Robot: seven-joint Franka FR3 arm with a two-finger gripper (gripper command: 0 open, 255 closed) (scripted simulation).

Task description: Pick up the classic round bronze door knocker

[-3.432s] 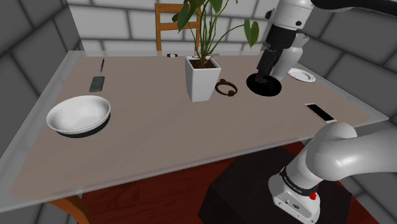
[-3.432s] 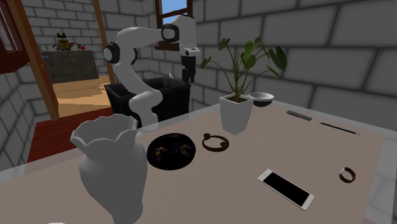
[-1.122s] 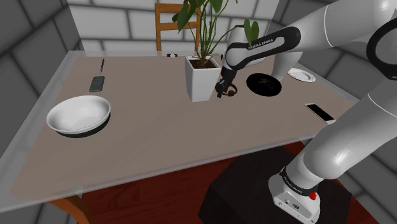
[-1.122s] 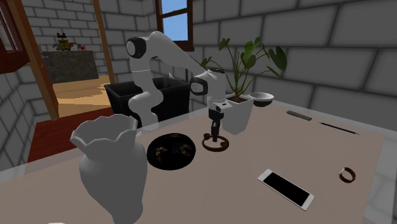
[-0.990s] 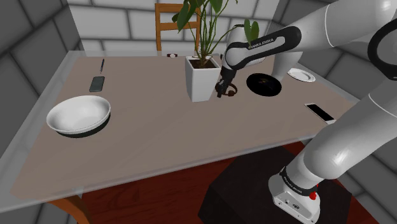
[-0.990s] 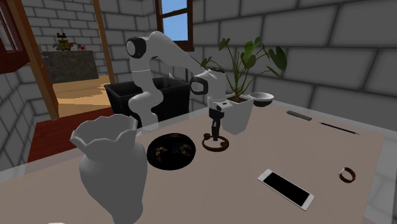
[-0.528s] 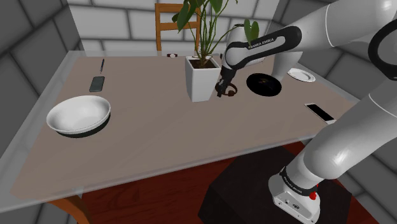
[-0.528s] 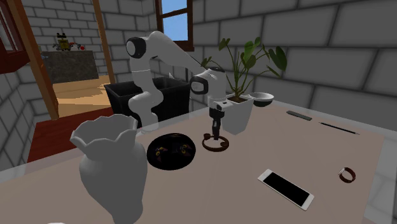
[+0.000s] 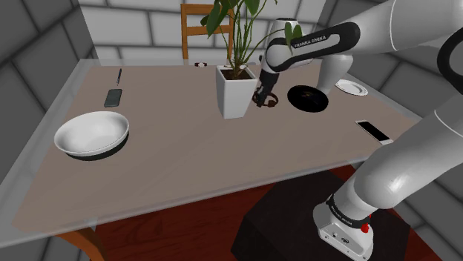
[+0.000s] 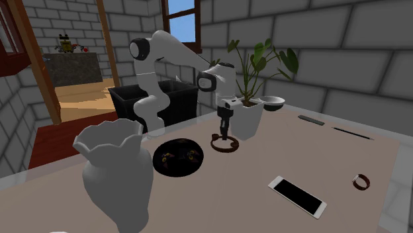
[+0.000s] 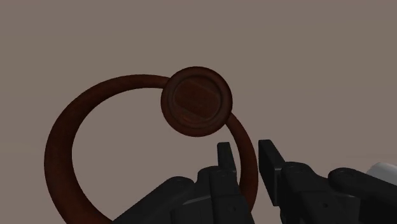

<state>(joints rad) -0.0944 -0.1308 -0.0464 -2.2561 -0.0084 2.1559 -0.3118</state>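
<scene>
The door knocker point(image 11: 196, 100) is a dark reddish-brown ring with a round boss on its rim. In the wrist view my gripper point(image 11: 248, 162) is shut on the ring, which runs between the two black fingers close to the boss. In the shoulder view the knocker point(image 9: 268, 101) hangs from the gripper point(image 9: 261, 100) just beside the white planter point(image 9: 236, 90). In the second exterior view the knocker point(image 10: 225, 143) sits slightly above the tan table point(image 10: 265, 165) under the gripper point(image 10: 225, 136).
A black plate point(image 9: 308, 98), a white plate point(image 9: 350, 87) and a phone point(image 9: 373, 131) lie toward the shoulder view's right. A white bowl point(image 9: 92, 135), a dark phone point(image 9: 113, 97) and a pen point(image 9: 119, 76) lie on its left. A white vase point(image 10: 116, 175) stands near the second camera.
The fingers have closed onto the knocker's ring, and the arm has risen a little, taking the knocker up off the table beside the planter.
</scene>
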